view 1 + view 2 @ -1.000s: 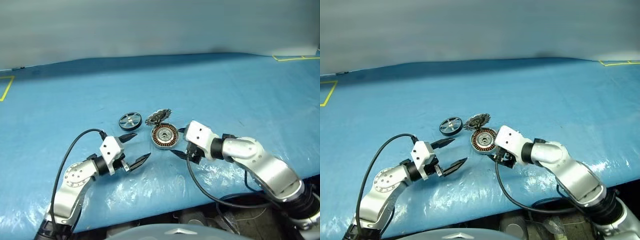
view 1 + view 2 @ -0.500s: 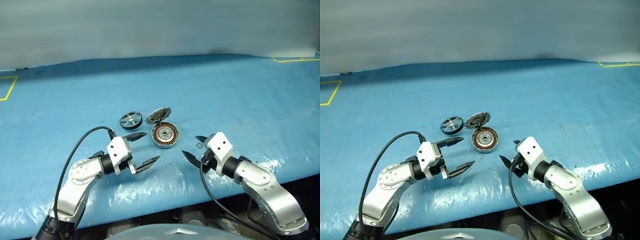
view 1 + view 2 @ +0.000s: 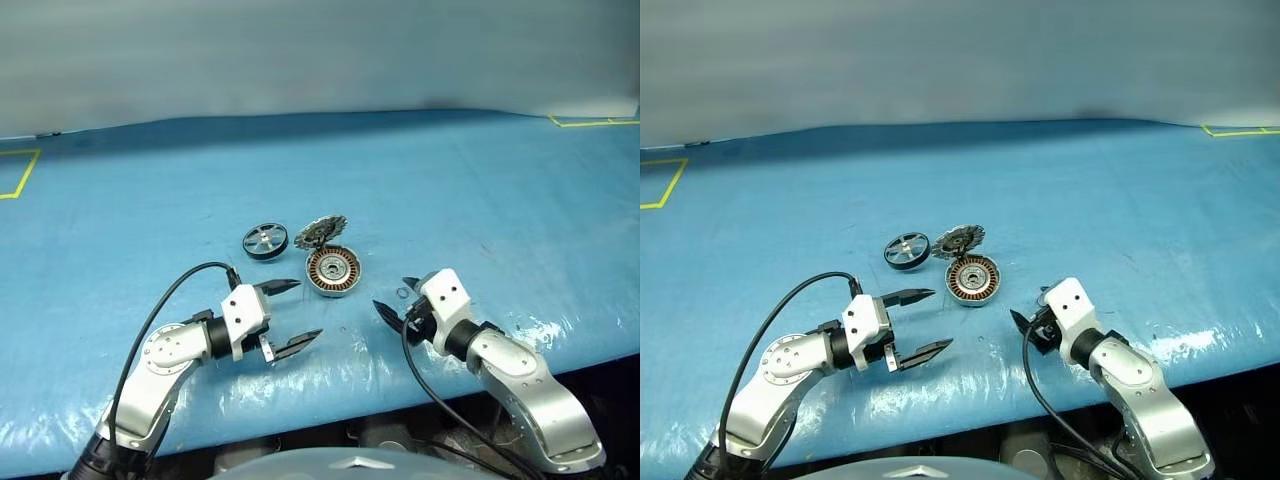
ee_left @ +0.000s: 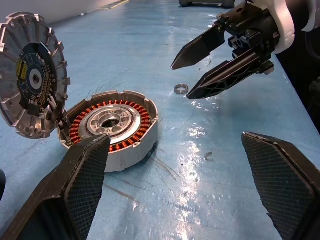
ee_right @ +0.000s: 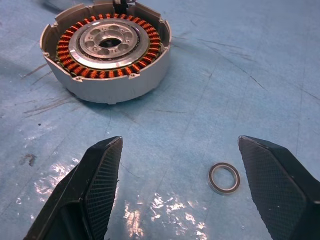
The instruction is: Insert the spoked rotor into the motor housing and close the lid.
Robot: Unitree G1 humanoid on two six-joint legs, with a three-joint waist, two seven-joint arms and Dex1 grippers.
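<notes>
The motor housing [image 3: 332, 271] sits on the blue table, its copper windings and silver hub showing. The toothed grey lid [image 3: 319, 232] stands tilted up at the housing's far edge, inner face visible [image 4: 30, 80]. The spoked rotor [image 3: 263, 241], black-rimmed, lies flat just left of the lid. My left gripper [image 3: 308, 310] is open and empty, near and left of the housing [image 4: 110, 127]. My right gripper [image 3: 390, 293] is open and empty, to the right of the housing [image 5: 107, 50] and pointing at it.
A small metal ring [image 5: 223, 178] lies on the table between the right gripper's fingertips [image 5: 102, 165]. Yellow tape marks [image 3: 20, 175] lie far left. The table's front edge is close behind both grippers.
My right gripper has drawn back from the housing's right side, lower and rightward toward the front edge. The left gripper has crept slightly right. Both stayed open.
</notes>
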